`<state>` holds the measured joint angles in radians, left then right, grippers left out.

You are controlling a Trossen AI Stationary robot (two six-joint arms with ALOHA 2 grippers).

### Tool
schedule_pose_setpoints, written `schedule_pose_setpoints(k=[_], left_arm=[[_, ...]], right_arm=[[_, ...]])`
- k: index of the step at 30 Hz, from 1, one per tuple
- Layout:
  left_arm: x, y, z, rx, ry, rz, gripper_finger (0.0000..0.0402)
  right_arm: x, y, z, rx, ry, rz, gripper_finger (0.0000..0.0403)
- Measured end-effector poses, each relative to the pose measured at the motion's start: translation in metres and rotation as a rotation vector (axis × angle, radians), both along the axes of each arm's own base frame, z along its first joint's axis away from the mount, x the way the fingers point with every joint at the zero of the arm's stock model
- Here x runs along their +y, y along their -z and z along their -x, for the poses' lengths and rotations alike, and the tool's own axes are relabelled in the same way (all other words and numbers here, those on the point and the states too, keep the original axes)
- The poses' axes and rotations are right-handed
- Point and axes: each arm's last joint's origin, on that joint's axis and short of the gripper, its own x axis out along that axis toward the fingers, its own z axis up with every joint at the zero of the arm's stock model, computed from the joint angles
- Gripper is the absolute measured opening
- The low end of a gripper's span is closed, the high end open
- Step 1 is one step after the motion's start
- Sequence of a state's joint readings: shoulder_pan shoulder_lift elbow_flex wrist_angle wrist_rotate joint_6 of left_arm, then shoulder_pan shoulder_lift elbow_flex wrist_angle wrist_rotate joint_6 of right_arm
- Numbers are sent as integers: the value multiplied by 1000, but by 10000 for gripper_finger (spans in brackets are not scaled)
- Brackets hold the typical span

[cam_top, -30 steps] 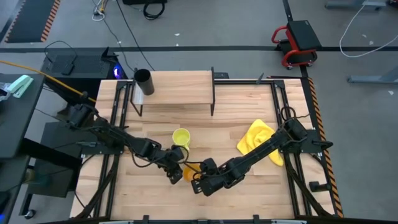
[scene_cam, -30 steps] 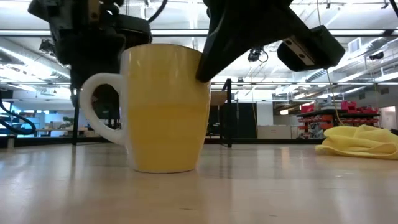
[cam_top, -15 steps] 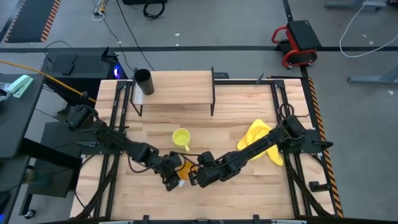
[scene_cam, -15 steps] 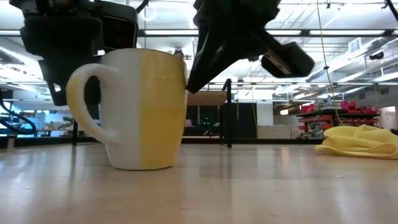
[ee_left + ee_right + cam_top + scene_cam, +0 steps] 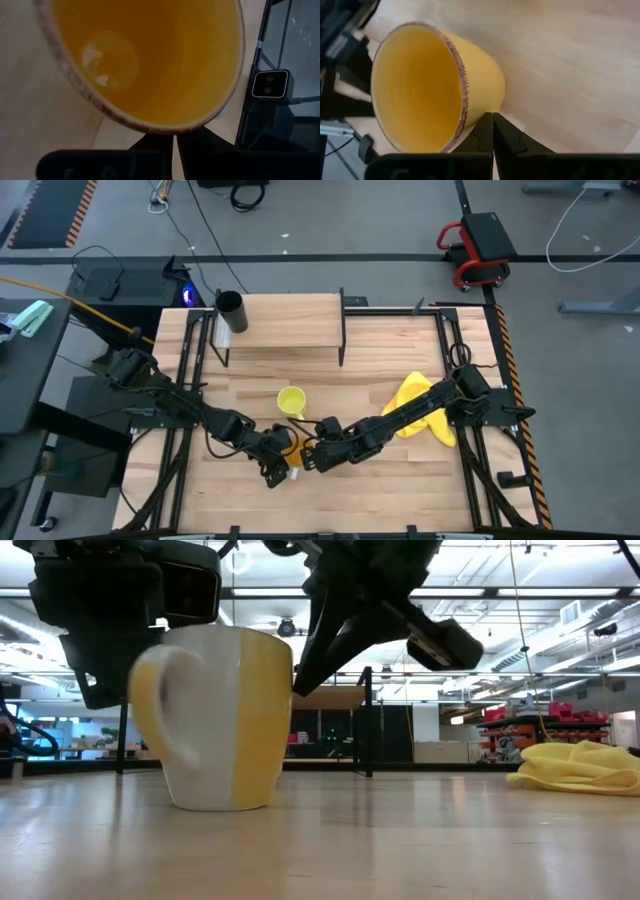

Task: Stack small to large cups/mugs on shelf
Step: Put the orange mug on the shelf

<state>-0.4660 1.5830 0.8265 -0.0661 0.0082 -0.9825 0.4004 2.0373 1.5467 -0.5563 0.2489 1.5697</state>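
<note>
Low view: the orange cup point(image 5: 222, 718) stands upright on the tabletop point(image 5: 400, 840) closest to the camera, handle turned toward it, with both dark arms above and behind it. In the high view the left gripper point(image 5: 283, 463) and the right gripper point(image 5: 308, 461) are seen meeting over the orange cup point(image 5: 291, 445), just beside the yellow-green mug near the table's front. In each wrist view the fingers are seen pressed together at the orange cup's rim, so each gripper appears to be only touching the cup's wall from outside; a firm pinch on one side only is judged best, so one gripper should take hold before any lift. Farther back, the black cup point(image 5: 231, 310) is already set on the shelf point(image 5: 285, 321); the yellow cloth point(image 5: 420, 405) lies well apart.
</note>
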Motion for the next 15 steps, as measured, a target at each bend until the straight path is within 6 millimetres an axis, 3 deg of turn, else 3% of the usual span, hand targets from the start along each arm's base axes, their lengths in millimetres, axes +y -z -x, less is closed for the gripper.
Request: schedule_pose_setpoints(k=[7,15], left_arm=[[0,-3,5,28,24,10,10],[1,-3,6,45,24,6,24]], right_arm=[[8,-28,14,-40,-26,-37,5],[-4,-66,43,10,-2,3,5]])
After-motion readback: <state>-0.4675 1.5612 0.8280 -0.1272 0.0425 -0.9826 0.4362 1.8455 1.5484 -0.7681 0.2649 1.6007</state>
